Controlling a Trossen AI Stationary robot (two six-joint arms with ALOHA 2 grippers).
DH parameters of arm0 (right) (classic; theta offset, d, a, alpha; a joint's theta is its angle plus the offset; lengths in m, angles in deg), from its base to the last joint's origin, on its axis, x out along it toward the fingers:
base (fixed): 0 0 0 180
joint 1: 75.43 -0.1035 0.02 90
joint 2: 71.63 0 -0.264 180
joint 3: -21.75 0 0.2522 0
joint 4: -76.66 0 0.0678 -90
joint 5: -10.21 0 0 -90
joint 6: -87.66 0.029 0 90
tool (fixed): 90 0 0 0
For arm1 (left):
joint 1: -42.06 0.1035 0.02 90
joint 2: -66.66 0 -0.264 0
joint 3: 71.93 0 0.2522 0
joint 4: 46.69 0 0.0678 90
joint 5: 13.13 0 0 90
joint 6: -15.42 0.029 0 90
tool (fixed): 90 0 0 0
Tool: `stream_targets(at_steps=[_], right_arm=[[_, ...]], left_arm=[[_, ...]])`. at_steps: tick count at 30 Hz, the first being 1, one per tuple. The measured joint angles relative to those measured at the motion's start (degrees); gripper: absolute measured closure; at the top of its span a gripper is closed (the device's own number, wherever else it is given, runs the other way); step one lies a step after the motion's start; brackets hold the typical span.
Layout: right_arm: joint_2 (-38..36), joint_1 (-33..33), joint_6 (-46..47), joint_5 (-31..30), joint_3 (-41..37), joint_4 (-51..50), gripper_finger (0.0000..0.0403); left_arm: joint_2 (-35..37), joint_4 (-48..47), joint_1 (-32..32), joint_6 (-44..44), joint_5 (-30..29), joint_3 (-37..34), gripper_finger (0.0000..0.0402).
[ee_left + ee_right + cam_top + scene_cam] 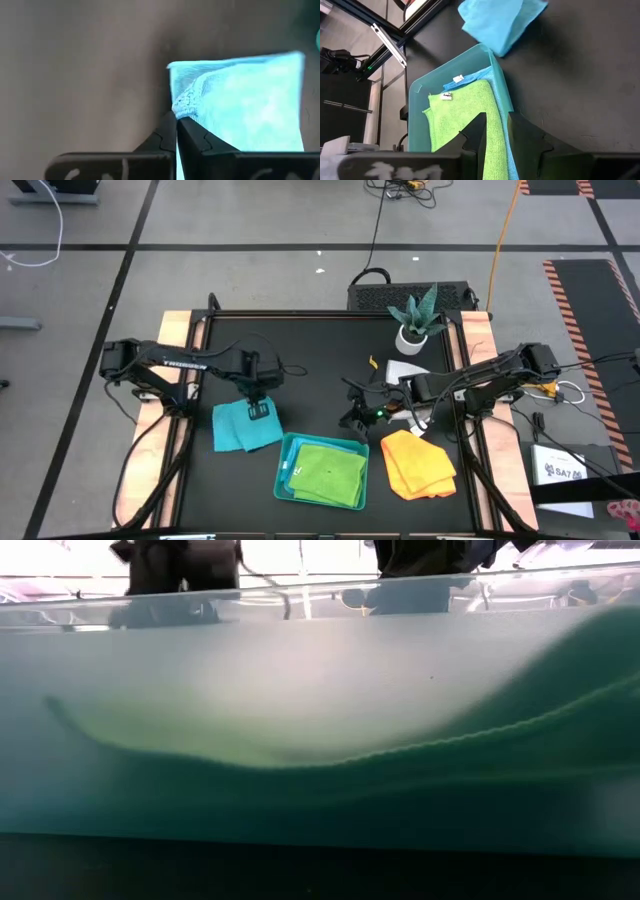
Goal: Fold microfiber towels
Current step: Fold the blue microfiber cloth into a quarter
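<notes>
Pinched between the left gripper's (pixel 176 120) closed fingers is a turquoise towel's (pixel 240 100) corner. Right gripper (pixel 495 125), fingers slightly apart, hovers near the tray's (pixel 420 90) lime green towel (pixel 465 117).

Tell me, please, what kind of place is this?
Probably a robotics lab or test workspace. A black table stands on a grey floor marked with tape lines, cables run across that floor, and a small potted plant sits on the table.

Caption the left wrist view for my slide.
Left gripper shut on the corner of a turquoise blue microfiber towel.
</notes>
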Motion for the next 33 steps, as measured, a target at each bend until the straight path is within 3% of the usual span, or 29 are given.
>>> stream_targets(at_steps=[8,15,20,27,30,33], right_arm=[[0.0,0.0,-1.5,-1.7,0.0,0.3,0.0335],[0.0,2.5,-7.6,-9.1,0.0,2.3,0.0335],[0.0,6.0,-16.5,-9.0,0.0,10.4,0.0335],[-0.7,13.6,-34.7,-8.2,0.0,19.4,0.0335],[-1.7,18.5,-40.1,-4.7,0.1,17.7,0.0335],[-1.9,25.2,-42.8,3.8,0.1,16.0,0.0335]], left_arm=[[0.0,-11.5,-0.6,6.4,-13.7,22.0,0.0396],[0.0,-14.7,-0.5,13.9,-15.2,35.6,0.0396],[0.0,-16.9,-0.6,12.6,-15.0,37.2,0.0397],[0.0,-17.6,-0.6,6.3,-11.8,33.5,0.0395],[0.0,-17.7,-0.6,1.9,-11.7,31.2,0.0399],[0.0,-17.7,-0.6,-3.1,-9.5,28.8,0.0395]])
